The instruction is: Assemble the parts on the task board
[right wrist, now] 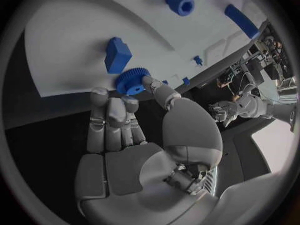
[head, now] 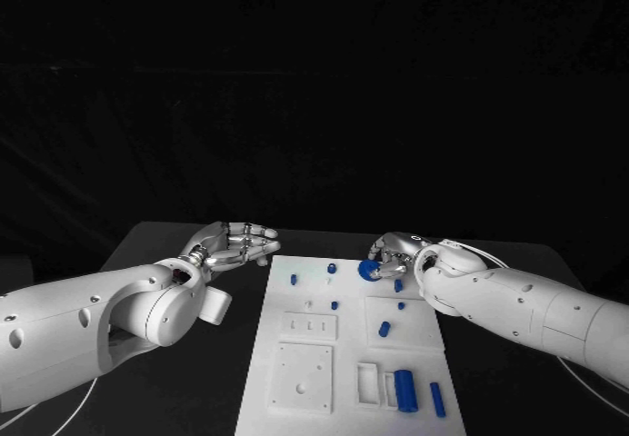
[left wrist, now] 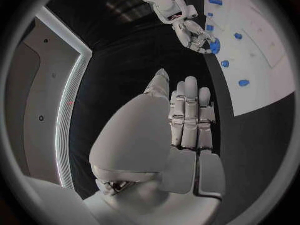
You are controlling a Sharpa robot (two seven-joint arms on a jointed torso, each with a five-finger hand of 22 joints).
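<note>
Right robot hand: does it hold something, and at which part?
The right robot hand pinches a blue gear by its toothed rim, at the task board edge.

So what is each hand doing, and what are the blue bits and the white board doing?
Right hand: holds the blue gear at the board's far end.
Left hand: open, holding nothing, off the board.
Task board: lies flat on the table.
Long blue cylinder: lies at the board's near end.

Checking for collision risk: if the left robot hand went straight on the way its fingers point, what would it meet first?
Probably the right robot hand: the left robot hand points towards it, across the task board's far edge. Depth is unclear.
</note>
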